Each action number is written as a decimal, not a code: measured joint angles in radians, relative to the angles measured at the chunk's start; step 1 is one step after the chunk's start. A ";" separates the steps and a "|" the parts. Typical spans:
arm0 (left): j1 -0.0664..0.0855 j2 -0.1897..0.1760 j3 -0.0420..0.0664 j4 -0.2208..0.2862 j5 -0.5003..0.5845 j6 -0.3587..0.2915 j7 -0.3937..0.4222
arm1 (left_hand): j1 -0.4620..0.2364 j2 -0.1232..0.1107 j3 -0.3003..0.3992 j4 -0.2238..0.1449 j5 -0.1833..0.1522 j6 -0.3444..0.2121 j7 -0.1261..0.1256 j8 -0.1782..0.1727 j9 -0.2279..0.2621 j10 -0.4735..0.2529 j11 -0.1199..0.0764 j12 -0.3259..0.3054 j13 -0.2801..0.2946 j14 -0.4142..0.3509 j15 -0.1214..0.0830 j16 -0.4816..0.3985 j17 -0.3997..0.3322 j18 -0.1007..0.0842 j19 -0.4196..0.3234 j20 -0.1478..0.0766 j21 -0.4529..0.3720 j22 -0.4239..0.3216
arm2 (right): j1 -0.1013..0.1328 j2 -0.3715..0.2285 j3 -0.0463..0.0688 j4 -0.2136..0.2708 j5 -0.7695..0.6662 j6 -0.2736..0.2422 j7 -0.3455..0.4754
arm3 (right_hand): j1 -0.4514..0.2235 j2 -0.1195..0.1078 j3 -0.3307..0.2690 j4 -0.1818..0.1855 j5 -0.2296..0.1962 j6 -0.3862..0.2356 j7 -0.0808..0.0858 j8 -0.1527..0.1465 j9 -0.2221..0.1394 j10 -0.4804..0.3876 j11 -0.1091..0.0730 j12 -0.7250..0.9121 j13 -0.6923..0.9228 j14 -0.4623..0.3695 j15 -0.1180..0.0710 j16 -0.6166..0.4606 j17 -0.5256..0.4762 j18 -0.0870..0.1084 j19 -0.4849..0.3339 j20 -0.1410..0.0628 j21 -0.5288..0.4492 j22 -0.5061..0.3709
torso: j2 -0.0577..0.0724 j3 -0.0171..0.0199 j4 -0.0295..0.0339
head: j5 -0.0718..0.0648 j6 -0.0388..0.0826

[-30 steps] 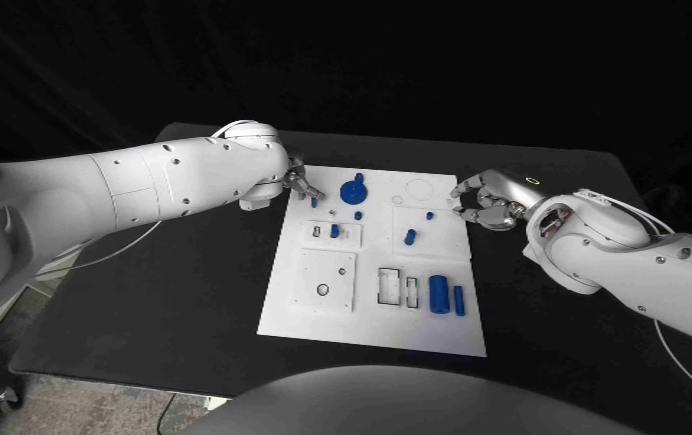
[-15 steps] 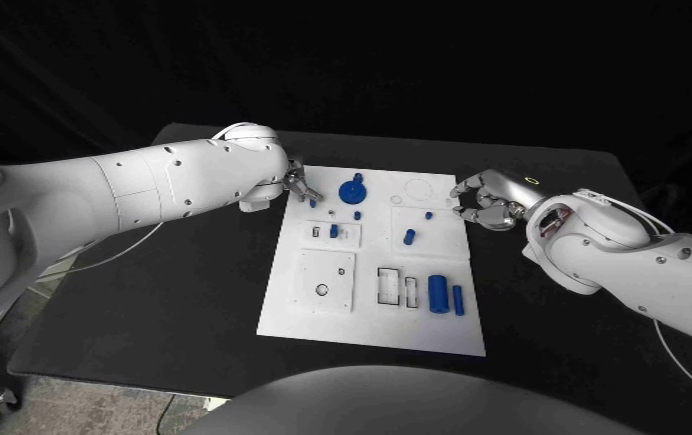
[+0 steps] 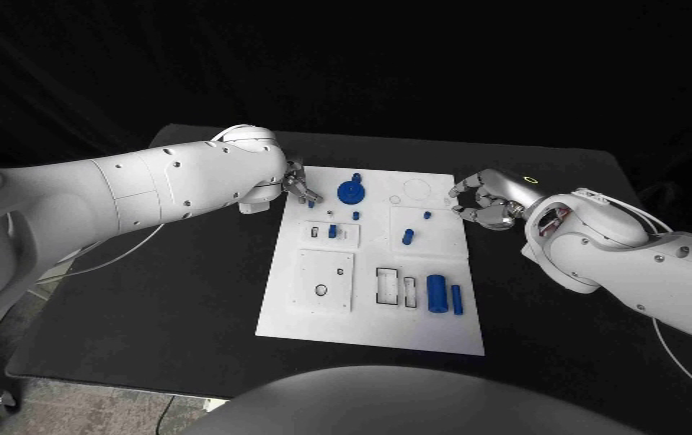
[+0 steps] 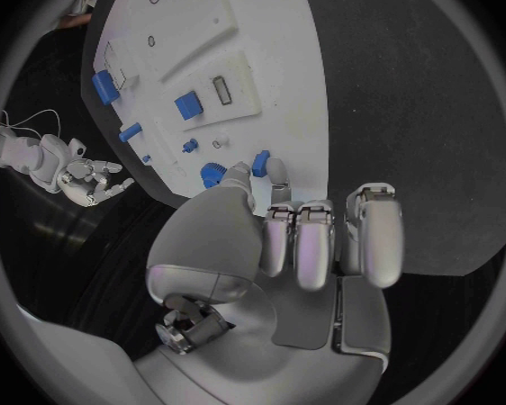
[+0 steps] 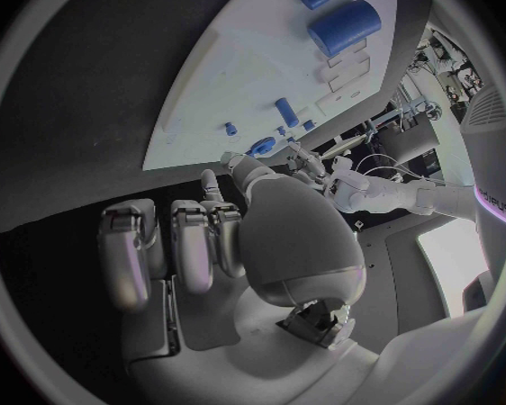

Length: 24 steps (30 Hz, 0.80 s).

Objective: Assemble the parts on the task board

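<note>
The task board lies in the middle of the black table, and everything here is placed against it. The left hand sits at the board's far left corner and pinches a small blue peg between thumb and a fingertip, its other fingers curled beside it. The peg hangs just over the board's edge there, near a blue gear-like disc that stands on the board's far part. The right hand rests at the board's far right edge, fingers curled in; no part shows in it, though I cannot tell for sure whether something small is tucked between the fingertips.

Other blue parts lie on the board: a short peg near the middle, and a fat cylinder with a thin rod just beside it at the near right.

The step in hand looks like placing the held peg into a seat near the far left corner. The next move probably calls for lining the peg upright over its hole and lowering it straight, since a tilted peg would likely jam or skid across the white surface.
</note>
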 measured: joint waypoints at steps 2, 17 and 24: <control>0.000 0.001 0.000 -0.001 0.001 0.000 0.003 | 0.008 0.000 0.000 0.000 0.011 0.000 0.000 -0.005 -0.001 0.000 0.000 0.000 0.000 0.000 0.000 0.000 0.000 0.000 -0.004 0.004 0.000 0.000 | 0.000 0.000 0.000 0.000 0.000 0.000 0.000 | 0.004 -0.004 0.003 -0.003 0.003 0.003 -0.002 0.000 -0.001 0.000 0.000 0.000 0.000 0.000 0.000 0.000 0.000 0.000 0.000 0.000 0.000 0.000 | 0.000 0.0001 0.0001 | -0.001 0.000; -0.009 0.007 0.000 -0.019 0.011 0.009 0.015 | 0.055 0.008 0.021 0.000 0.137 0.000 0.000 -0.033 -0.006 0.000 0.000 0.000 0.001 0.000 0.000 0.000 0.000 0.000 -0.011 0.004 -0.009 0.001 | 0.000 0.000 0.000 0.000 0.006 0.000 -0.002 | 0.009 0.002 0.011 -0.006 0.016 0.003 -0.002 0.000 -0.002 0.000 0.000 0.000 0.000 0.000 0.000 0.000 0.001 0.000 0.000 0.000 0.000 0.000 | -0.001 0.0001 0.0005 | -0.006 0.000; -0.012 0.007 0.000 -0.023 0.017 0.008 0.026 | 0.112 0.004 0.091 -0.001 0.175 0.000 0.000 -0.039 -0.003 -0.002 0.002 0.000 0.003 0.000 0.000 0.000 0.000 0.000 -0.011 0.004 -0.009 0.001 | 0.000 -0.001 0.000 -0.001 0.010 0.000 -0.003 | 0.009 0.002 0.014 -0.008 0.022 0.003 -0.002 0.000 -0.003 0.000 0.000 0.000 0.000 0.000 0.000 0.000 0.001 0.000 0.000 0.000 0.000 0.000 | 0.000 -0.0003 0.0006 | -0.007 0.000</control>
